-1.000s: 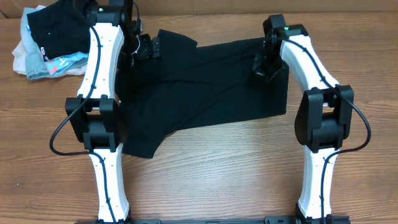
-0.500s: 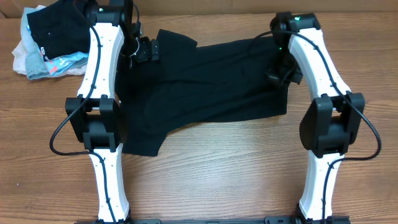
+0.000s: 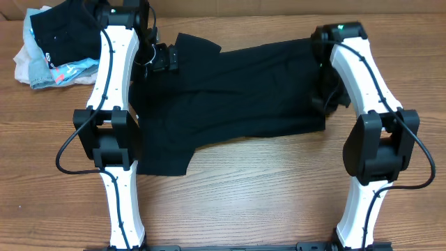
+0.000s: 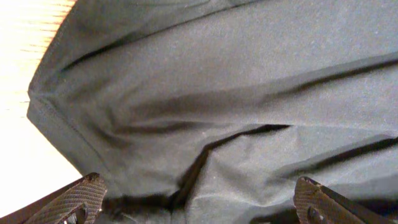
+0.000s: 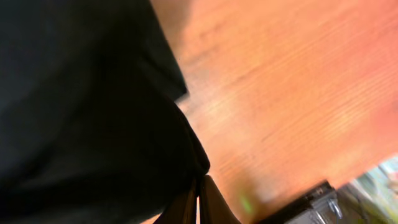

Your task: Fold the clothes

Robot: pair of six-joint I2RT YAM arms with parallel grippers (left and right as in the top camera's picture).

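Observation:
The black T-shirt (image 3: 237,90) lies spread across the middle of the table, its rumpled fabric (image 4: 236,93) filling the left wrist view. My left gripper (image 3: 164,57) hovers open over the shirt's upper left part. Its two fingertips (image 4: 78,196) stand wide apart above the cloth with nothing between them. My right gripper (image 3: 329,97) is at the shirt's right edge. In the right wrist view it (image 5: 199,190) is shut, with the black hem (image 5: 186,149) pinched at its tips above bare wood.
A pile of other garments (image 3: 42,59), light blue and pale, lies at the table's far left corner with a dark piece (image 3: 59,24) on top. Bare wooden table (image 3: 265,188) stretches in front of the shirt. Both arm bases stand at the near edge.
My right gripper has travelled right and toward the near side, pulling the shirt's right edge outward and flattening it. The left arm has stayed put.

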